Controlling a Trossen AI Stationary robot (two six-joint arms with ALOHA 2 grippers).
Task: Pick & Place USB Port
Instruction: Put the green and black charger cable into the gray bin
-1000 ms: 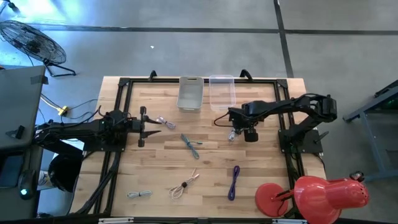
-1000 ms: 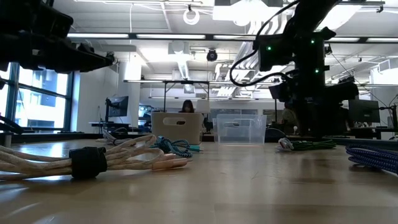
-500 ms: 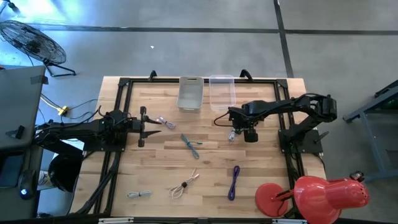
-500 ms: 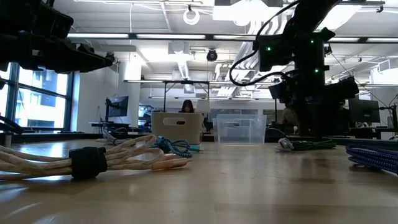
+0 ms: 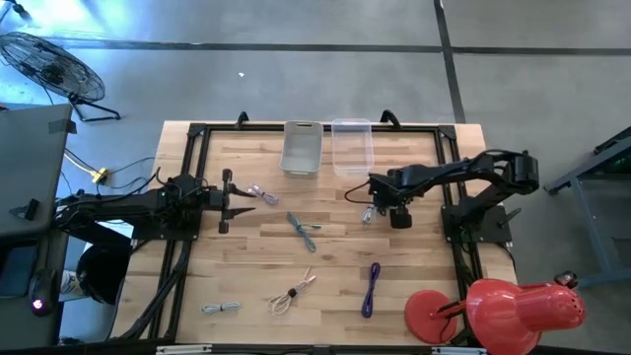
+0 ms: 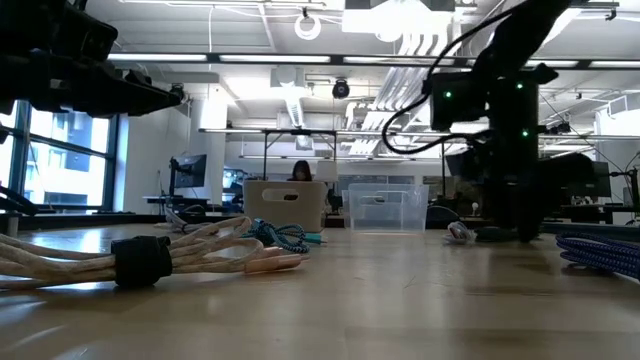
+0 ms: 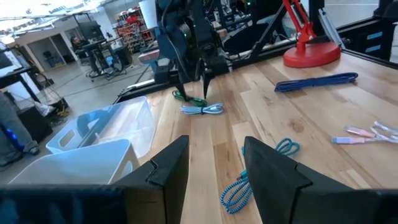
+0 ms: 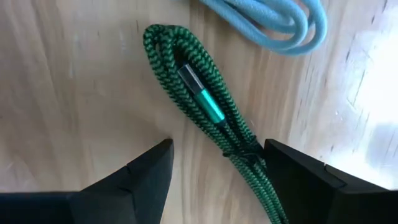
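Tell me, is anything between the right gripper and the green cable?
Nothing visible. The right gripper hangs open directly over the green cable. A light blue cable lies beside it, not between them.

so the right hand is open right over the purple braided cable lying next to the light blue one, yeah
Not quite: the cable under the open right hand is green, not purple. The right wrist view shows the green braided cable beside the light blue one.

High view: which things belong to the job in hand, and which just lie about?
In hand: open right gripper above green braided cable; grey bin; clear plastic bin.
Lying about: purple braided cable; beige cord bundle; red desk lamp; open left gripper, waiting at left.
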